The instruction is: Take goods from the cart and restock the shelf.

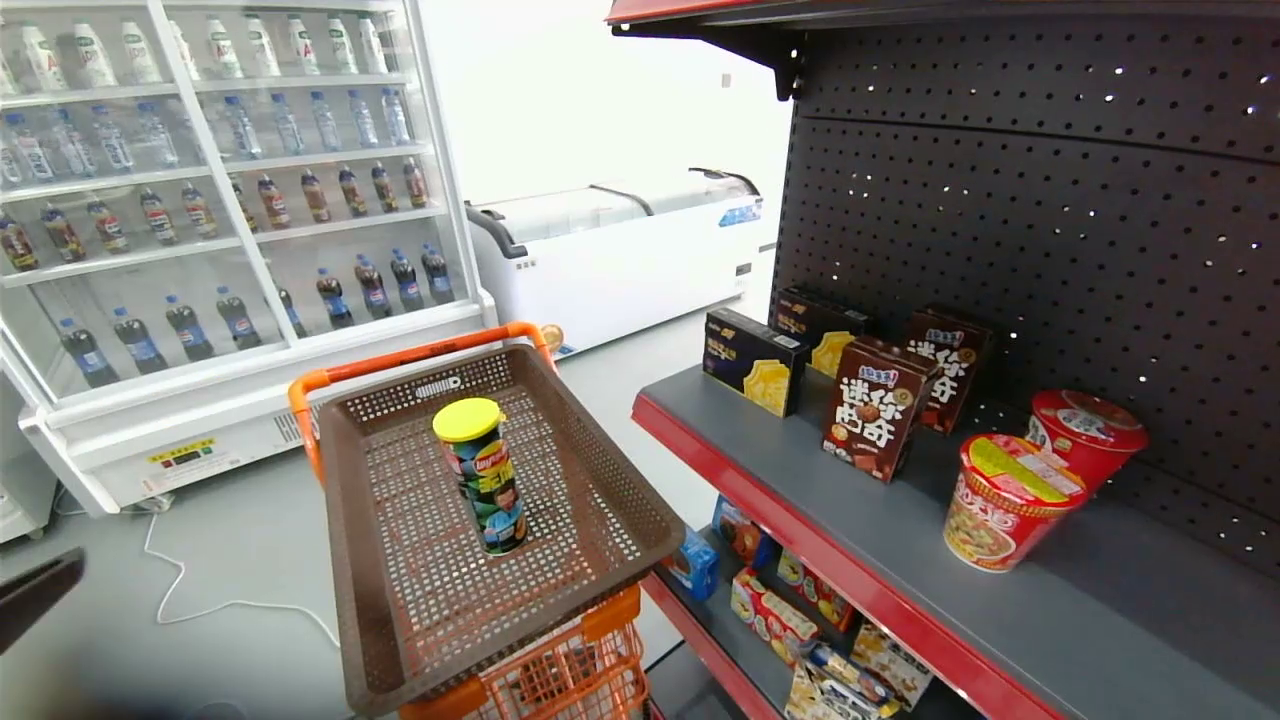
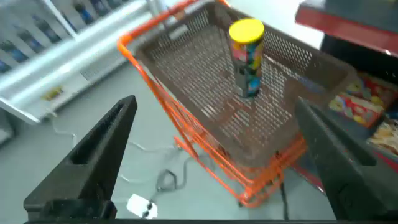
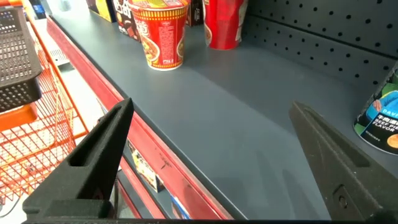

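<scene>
Far left: left gripper, fingers spread wide, holding nothing, hanging off to the side of the cart's orange handle and well apart from the goods.

Next across: one tall can with a yellow lid, upright and alone near the middle of the brown mesh basket on top of the cart. Looks narrow and top-heavy on an open grid. Likely to topple and roll to the basket wall if nudged by one finger before the other closes. Could also slip out of a pinch taken too high, near the lid. Worth minding the handle too, since knocking it may shove the wheeled cart away.

Further right: grey shelf with snack boxes, then two noodle cups just beside each other.

Right gripper, likewise open and empty, over the bare stretch of shelf past the cups — a blue-green can close at its side. Easy to knock over with a careless sweep or crowded placement.
</scene>
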`<state>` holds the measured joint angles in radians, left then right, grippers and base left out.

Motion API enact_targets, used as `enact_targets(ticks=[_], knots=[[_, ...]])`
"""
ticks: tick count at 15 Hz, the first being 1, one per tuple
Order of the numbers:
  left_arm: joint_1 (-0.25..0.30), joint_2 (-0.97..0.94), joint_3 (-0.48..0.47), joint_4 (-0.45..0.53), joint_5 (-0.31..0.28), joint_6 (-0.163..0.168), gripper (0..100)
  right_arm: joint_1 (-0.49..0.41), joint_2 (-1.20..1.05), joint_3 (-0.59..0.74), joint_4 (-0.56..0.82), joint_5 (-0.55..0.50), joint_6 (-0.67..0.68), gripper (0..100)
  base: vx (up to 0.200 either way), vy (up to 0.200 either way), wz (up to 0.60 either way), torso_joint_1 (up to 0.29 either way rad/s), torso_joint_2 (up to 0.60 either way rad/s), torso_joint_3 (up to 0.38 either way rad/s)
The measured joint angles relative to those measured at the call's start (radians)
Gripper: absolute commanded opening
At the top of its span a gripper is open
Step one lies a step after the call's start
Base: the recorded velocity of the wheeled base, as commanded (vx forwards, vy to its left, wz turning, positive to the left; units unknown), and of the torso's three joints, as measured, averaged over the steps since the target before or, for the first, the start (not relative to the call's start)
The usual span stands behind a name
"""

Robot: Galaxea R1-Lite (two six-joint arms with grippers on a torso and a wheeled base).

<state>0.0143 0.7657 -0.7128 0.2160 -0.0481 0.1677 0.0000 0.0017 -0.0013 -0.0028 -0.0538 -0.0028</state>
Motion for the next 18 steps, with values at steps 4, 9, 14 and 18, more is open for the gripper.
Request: enact_targets(ticks=[4, 9, 14, 18], knots=[[0.010, 0.318, 0.125, -0.351, -0.133, -0.030, 100, 0.000, 0.000, 0.000, 0.000, 0.000, 0.000, 100, 0.000, 0.000, 0.00, 0.000, 0.00, 0.000], [0.014, 0.712, 0.336, -1.014, -0.155, -0.049, 100, 0.000, 0.000, 0.000, 0.000, 0.000, 0.000, 100, 0.000, 0.000, 0.00, 0.000, 0.00, 0.000], [-0.008, 1.090, 0.394, -1.439, -0.158, -0.096, 100, 0.000, 0.000, 0.000, 0.000, 0.000, 0.000, 100, 0.000, 0.000, 0.00, 0.000, 0.00, 0.000], [-0.029, 1.329, 0.318, -1.615, -0.157, -0.102, 100, 0.000, 0.000, 0.000, 0.000, 0.000, 0.000, 100, 0.000, 0.000, 0.00, 0.000, 0.00, 0.000]])
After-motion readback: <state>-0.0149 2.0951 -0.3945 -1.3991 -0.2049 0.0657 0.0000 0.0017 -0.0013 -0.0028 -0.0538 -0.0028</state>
